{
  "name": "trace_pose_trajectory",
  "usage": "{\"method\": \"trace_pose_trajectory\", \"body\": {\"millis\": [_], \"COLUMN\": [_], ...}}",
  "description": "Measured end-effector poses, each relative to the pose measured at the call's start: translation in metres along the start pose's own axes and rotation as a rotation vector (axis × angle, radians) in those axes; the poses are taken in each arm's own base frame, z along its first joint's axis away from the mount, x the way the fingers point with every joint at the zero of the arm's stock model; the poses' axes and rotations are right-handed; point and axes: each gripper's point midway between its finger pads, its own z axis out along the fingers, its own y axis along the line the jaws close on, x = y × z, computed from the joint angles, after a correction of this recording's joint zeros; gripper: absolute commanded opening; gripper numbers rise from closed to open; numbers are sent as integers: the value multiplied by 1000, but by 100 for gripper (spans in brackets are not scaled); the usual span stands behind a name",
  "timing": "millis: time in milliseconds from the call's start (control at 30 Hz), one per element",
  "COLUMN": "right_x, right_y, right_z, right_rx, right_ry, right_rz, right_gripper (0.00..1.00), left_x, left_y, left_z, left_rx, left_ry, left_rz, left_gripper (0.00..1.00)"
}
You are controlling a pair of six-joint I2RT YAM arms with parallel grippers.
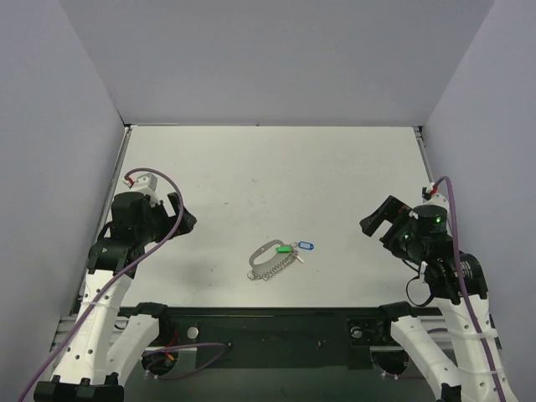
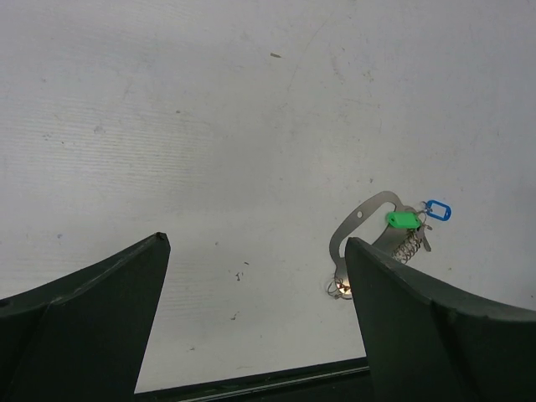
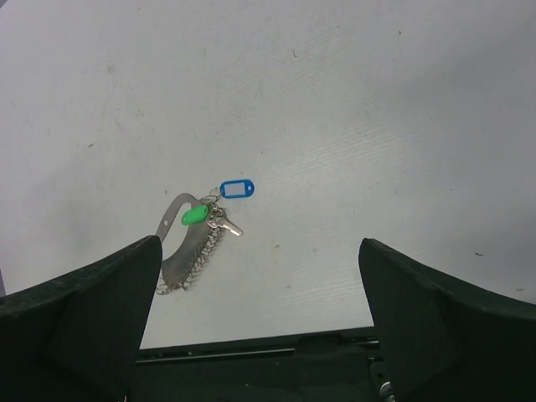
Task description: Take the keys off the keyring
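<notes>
Top external view: one keyring [image 1: 261, 250], a silver oval loop with one short chain [image 1: 270, 275], lies flat on the white bench [image 1: 251, 167] near its front edge, between the two arms and well apart from both. One green tag [image 1: 284, 248] and one blue tag [image 1: 305, 246] sit at the loop's right end. In the right wrist view the small silver keys [image 3: 228, 224] bunch just below them, too tiny to count surely. The left fingers [image 2: 84, 327] and the right fingers [image 3: 435, 318] each stand spread wide, holding nothing.
</notes>
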Motion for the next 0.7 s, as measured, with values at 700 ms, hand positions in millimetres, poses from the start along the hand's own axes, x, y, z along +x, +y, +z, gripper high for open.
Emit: {"method": "trace_pose_trajectory", "body": {"millis": [700], "right_x": [39], "right_y": [44], "right_z": [0], "right_rx": [-48], "right_ry": [29], "right_rz": [-420], "right_gripper": [90], "left_x": [-2], "left_y": [8], "left_z": [0], "left_rx": [-25], "left_ry": [-5], "left_rz": [-19], "left_gripper": [97]}}
